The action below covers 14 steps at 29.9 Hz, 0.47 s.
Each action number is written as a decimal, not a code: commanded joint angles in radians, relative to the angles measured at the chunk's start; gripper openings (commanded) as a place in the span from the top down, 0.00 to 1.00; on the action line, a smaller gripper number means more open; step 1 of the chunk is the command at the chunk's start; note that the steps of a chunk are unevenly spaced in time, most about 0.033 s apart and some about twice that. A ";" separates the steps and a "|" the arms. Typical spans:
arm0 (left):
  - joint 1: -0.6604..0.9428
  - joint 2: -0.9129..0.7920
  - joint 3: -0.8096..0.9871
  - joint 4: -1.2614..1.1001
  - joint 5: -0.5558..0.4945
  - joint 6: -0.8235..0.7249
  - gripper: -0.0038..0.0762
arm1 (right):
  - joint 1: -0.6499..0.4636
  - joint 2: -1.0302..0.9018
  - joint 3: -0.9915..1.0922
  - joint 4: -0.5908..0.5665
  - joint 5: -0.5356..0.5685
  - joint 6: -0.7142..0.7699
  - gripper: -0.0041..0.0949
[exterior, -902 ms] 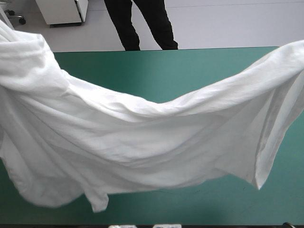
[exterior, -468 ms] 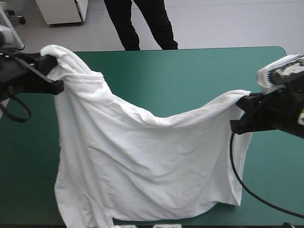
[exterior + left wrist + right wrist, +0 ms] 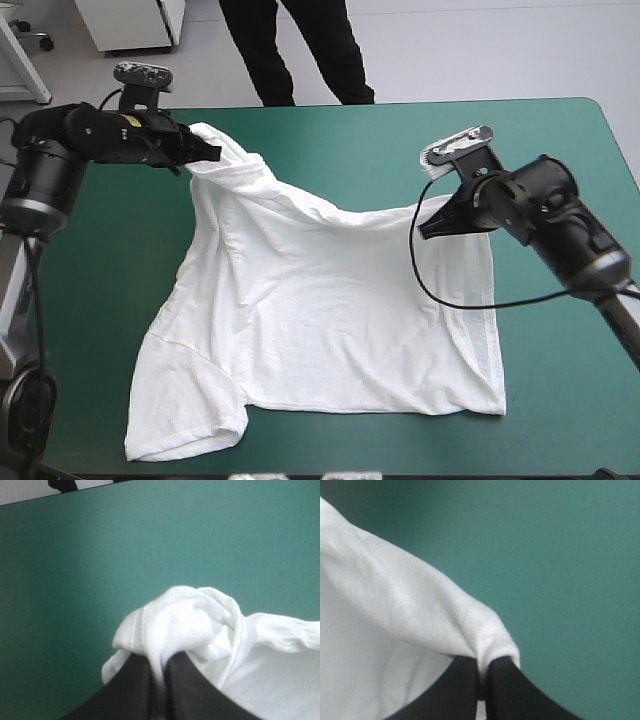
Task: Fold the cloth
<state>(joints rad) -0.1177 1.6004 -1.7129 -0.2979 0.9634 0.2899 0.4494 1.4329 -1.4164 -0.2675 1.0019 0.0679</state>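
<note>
The left gripper (image 3: 210,152) has its black fingers (image 3: 132,690) pinched tight on a bunched corner of the white short-sleeved T-shirt (image 3: 330,310), with fabric puffing out just ahead of the fingertips. The right gripper (image 3: 425,228) is clamped on the other corner the same way. Compared with just before, the shirt has dropped and mostly lies spread on the teal-green table cover (image 3: 350,140).

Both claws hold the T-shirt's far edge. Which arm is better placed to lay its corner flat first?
Probably the right: the right claw grips the T-shirt by a raised but smoother fold, while the left claw holds a bunched, raised corner.
</note>
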 commanded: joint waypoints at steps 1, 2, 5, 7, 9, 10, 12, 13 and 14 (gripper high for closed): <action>-0.001 0.042 -0.026 -0.024 -0.142 -0.001 0.96 | 0.001 0.054 -0.024 -0.163 -0.087 0.036 0.98; -0.001 0.064 -0.026 -0.024 -0.166 -0.001 0.96 | 0.001 0.080 -0.024 -0.191 -0.092 0.042 0.98; -0.001 0.118 -0.026 -0.028 -0.227 -0.001 0.96 | -0.001 0.142 -0.024 -0.261 -0.115 0.076 0.98; -0.003 0.150 -0.026 -0.035 -0.257 -0.001 0.96 | -0.001 0.179 -0.024 -0.307 -0.146 0.084 0.98; -0.011 0.173 -0.026 -0.040 -0.277 0.020 0.96 | -0.001 0.215 -0.024 -0.362 -0.185 0.160 0.98; -0.013 0.183 -0.026 -0.043 -0.283 0.029 0.96 | -0.001 0.232 -0.024 -0.394 -0.197 0.201 0.98; -0.026 0.200 -0.028 -0.047 -0.295 0.029 0.96 | -0.001 0.268 -0.026 -0.445 -0.209 0.262 0.97; -0.032 0.205 -0.029 -0.049 -0.303 0.031 0.96 | -0.001 0.281 -0.027 -0.450 -0.209 0.264 0.97; -0.041 0.214 -0.029 -0.049 -0.303 0.042 0.96 | -0.009 0.296 -0.027 -0.443 -0.209 0.264 0.96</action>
<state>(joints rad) -0.1372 1.8522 -1.7129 -0.3102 0.7339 0.3162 0.4494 1.7365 -1.4142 -0.6389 0.8313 0.2937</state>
